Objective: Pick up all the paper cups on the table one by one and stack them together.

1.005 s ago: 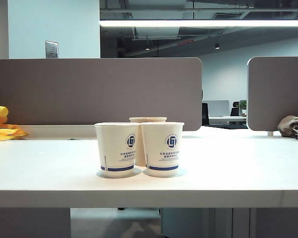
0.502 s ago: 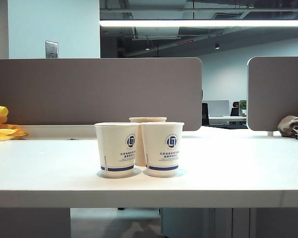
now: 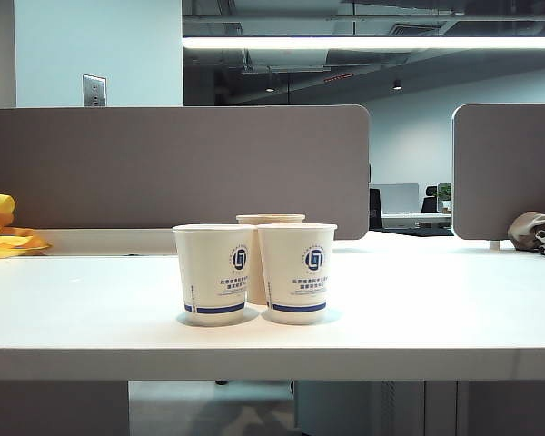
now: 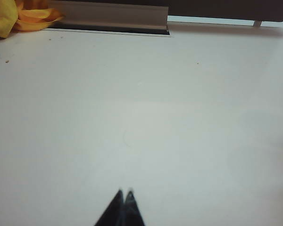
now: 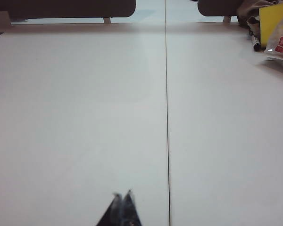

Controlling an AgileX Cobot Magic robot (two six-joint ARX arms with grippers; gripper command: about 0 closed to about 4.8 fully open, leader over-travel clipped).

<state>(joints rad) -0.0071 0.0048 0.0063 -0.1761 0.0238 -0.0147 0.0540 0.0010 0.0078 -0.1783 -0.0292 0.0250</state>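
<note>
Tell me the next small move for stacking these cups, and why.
Probably open the left gripper and bring it toward the left white cup. All three cups stand unstacked on the table: the right white cup is beside it and the beige cup behind. Both the left and right gripper are shut over bare table, holding nothing.

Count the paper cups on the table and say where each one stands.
3. Left white cup and right white cup stand side by side near the front of the table. The beige cup stands behind them, mostly hidden. Neither wrist view shows a cup; more could hide behind.
</note>
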